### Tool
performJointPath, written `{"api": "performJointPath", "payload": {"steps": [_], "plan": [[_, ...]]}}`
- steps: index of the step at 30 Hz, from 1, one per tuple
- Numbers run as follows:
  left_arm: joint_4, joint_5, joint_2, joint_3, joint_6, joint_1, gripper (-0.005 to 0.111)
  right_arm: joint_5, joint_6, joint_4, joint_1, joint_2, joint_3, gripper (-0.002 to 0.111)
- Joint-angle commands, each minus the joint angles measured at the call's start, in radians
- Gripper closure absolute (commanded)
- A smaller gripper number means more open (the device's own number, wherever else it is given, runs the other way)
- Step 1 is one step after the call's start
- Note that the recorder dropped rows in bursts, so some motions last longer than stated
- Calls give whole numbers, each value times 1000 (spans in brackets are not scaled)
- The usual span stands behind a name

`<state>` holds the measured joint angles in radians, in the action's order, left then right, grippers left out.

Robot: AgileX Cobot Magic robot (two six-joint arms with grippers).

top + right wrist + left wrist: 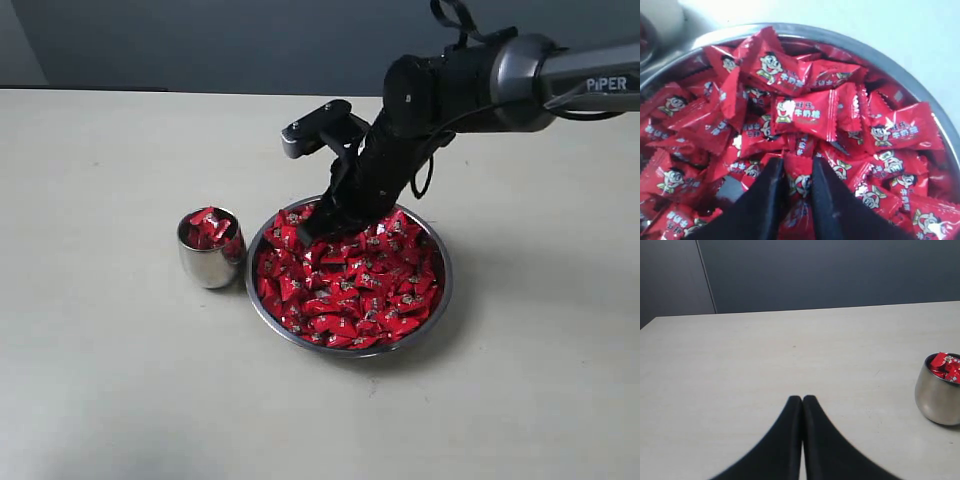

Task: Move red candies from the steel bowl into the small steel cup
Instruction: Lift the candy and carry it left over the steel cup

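Note:
The steel bowl (440, 300) sits mid-table, heaped with red candies (350, 285). Left of it stands the small steel cup (207, 262) with a few red candies (210, 228) on top. My right gripper (318, 228) reaches down into the bowl's far left part. In the right wrist view the right gripper (798, 170) is shut on one red candy (799, 184) squeezed between its black fingers, among the pile inside the bowl rim (855, 46). My left gripper (802, 401) is shut and empty over bare table, with the cup (938, 397) off to its side.
Pale tabletop (110, 380) spreads around the bowl and cup. A dark wall (250, 40) runs behind the table's far edge. The right arm (560, 80) stretches in from the upper right above the bowl.

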<state>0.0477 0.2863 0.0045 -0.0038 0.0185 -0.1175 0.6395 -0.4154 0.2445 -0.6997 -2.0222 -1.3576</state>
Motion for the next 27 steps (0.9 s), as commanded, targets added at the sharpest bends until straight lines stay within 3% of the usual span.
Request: {"api": "performJointPath", "payload": {"steps": [1, 17, 27], "plan": [[-2, -2, -4, 4, 1, -1, 106, 8, 17, -9, 2, 41, -3, 109], [-2, -2, -4, 4, 1, -1, 106, -56, 26, 17, 2, 130, -3, 109], [-2, -2, -4, 4, 1, -1, 106, -6, -149, 324, 0, 75, -106, 109]]}}
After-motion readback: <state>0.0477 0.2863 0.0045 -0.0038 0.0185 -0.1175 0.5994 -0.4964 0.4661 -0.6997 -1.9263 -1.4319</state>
